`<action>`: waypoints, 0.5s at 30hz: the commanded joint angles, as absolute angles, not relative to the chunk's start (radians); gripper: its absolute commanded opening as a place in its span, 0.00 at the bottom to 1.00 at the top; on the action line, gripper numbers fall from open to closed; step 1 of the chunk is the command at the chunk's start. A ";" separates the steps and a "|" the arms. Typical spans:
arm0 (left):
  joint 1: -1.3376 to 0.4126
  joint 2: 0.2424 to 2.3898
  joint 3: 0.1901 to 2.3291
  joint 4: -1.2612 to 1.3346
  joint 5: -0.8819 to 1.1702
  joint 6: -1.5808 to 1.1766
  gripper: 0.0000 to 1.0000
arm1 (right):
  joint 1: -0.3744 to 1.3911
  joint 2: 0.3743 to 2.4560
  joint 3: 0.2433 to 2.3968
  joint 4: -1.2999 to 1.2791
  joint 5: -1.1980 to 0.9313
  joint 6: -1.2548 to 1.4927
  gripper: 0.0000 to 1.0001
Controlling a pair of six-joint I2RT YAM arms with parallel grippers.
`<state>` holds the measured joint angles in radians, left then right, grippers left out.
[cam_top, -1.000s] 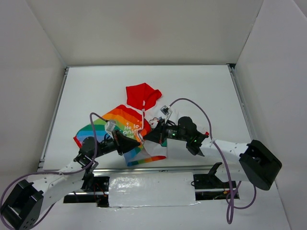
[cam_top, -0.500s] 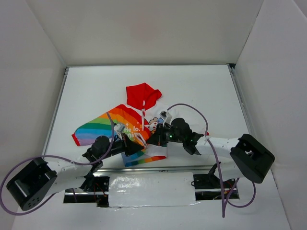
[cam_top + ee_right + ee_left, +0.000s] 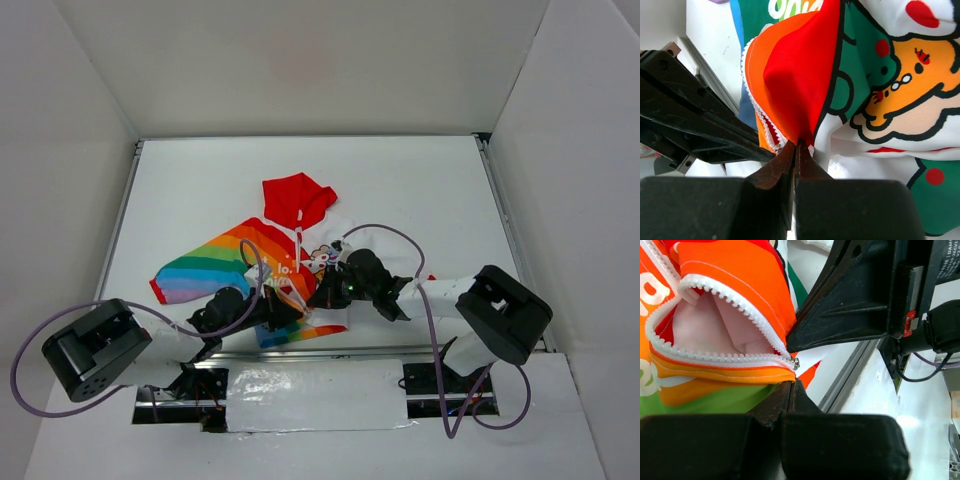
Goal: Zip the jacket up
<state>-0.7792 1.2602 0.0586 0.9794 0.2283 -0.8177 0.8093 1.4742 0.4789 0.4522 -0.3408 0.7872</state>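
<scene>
The white table [image 3: 200, 180] is carrying the jacket [image 3: 245, 262], which is lying crumpled at lower centre of the top view, its red hood [image 3: 297, 200] pointing toward the upper middle. The cloth is looking thin, light and floppy, so it is probably going to bunch under any pull; the hem beside the zipper's foot, held taut, is seeming the best hold. The left gripper [image 3: 792, 382] is sitting at bottom centre of its wrist view, fingers pressed together on the orange hem just beneath the open zipper [image 3: 735, 300]. The right gripper [image 3: 796, 145] is pinching red and white fabric at lower centre of its view, tips together. The teeth are gaping apart, meeting only at the small metal end [image 3: 796, 363] just above the left fingertips
</scene>
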 commanded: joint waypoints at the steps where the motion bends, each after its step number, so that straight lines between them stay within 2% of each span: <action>1: -0.795 1.298 -0.031 1.061 0.244 -0.813 0.00 | 0.810 1.453 0.499 0.555 -0.290 0.785 0.01; 7: -0.796 1.342 -0.038 1.101 0.239 -0.818 0.00 | 0.808 1.466 0.518 0.549 -0.311 0.772 0.04; 10: -0.796 1.348 -0.054 1.135 0.222 -0.830 0.00 | 0.811 1.470 0.506 0.593 -0.346 0.769 0.18; 11: -0.795 1.347 -0.054 1.135 0.221 -0.830 0.00 | 0.811 1.465 0.491 0.609 -0.354 0.769 0.25; 15: -0.796 1.341 -0.045 1.126 0.221 -0.833 0.00 | 0.821 1.442 0.476 0.653 -0.408 0.758 0.33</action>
